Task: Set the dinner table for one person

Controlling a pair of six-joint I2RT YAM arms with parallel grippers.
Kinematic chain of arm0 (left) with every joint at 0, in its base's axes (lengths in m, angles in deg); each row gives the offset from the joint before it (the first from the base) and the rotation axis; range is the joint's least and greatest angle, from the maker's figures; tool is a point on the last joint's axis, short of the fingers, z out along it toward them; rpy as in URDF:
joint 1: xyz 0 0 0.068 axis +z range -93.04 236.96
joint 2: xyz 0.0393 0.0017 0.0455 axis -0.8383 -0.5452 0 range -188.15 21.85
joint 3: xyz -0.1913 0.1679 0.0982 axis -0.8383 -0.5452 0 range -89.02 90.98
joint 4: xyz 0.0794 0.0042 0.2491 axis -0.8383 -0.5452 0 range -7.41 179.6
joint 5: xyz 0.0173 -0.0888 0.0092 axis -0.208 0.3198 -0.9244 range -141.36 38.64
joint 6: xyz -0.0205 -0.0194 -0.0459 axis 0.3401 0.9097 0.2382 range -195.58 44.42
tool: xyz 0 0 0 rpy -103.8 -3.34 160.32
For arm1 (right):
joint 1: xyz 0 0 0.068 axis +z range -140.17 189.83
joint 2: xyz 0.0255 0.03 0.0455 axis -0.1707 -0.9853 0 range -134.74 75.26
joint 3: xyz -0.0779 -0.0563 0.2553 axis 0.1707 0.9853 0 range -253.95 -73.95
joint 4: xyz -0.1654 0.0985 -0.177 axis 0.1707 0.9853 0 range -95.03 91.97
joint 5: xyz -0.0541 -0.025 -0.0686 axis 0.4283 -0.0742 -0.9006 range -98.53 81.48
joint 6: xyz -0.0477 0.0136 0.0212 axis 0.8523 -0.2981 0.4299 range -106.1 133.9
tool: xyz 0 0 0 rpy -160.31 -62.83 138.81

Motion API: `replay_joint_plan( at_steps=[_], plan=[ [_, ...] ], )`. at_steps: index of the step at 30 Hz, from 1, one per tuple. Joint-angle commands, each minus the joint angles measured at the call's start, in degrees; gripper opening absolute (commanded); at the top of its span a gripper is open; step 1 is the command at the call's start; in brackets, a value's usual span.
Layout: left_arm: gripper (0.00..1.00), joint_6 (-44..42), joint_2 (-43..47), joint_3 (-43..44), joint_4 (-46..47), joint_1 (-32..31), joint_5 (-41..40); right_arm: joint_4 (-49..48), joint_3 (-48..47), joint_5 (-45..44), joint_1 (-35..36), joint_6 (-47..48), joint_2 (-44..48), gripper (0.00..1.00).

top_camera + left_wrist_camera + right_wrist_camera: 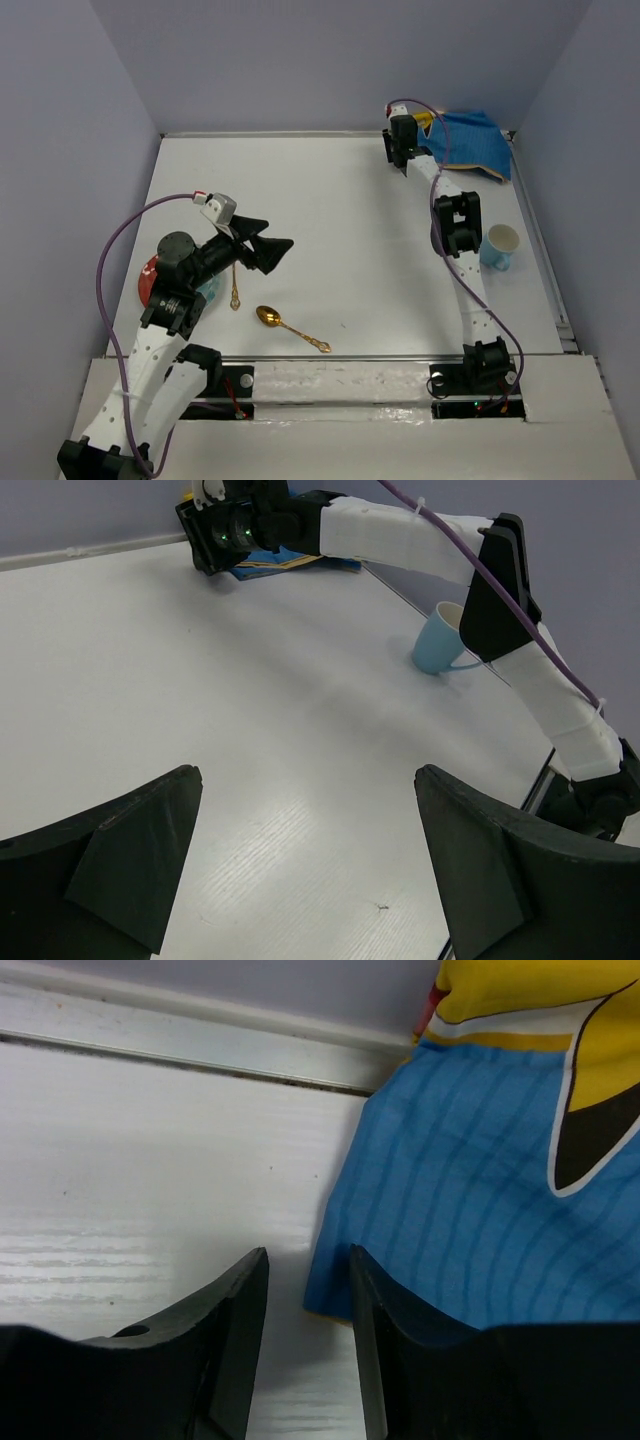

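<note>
Fetching the placemat (470, 1210): the right gripper (308, 1270), slightly parted and empty, is at its edge in the far right corner of the surface (150, 1160). It must pinch next. The left gripper (308, 780) gapes empty.

Bright, even light, soft shadows

The surface (350, 230) is a large, plain white, matte rectangle lying flat, filling most of the overhead view; up close it shows a faint grain and small specks.
</note>
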Motion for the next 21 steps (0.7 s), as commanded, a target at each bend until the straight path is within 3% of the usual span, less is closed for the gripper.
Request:
replay_joint_plan(
  at_steps=[1,9,11,13,21],
  plan=[
    [0.99,-0.52,0.08,2.44,1.47,0.37,0.42,0.42,-2.0,-1.62,0.5,1.31,-0.86,0.41],
    [0.99,-0.52,0.43,2.44,1.47,0.45,0.15,0.42,-1.3,-3.29,0.5,0.96,-0.68,0.24],
    [0.99,-0.52,0.43,2.52,1.47,0.45,0.15,0.42,-1.21,-3.11,0.5,1.31,-0.42,0.16],
    [0.99,-0.52,0.52,2.61,1.47,0.45,0.07,0.33,-1.47,-3.38,0.5,2.1,-0.07,0.01],
    [0.99,-0.08,0.26,2.61,1.82,0.45,-1.07,-4.67,11.18,4.78,4.97,-2.27,12.05,0.0]
  ],
)
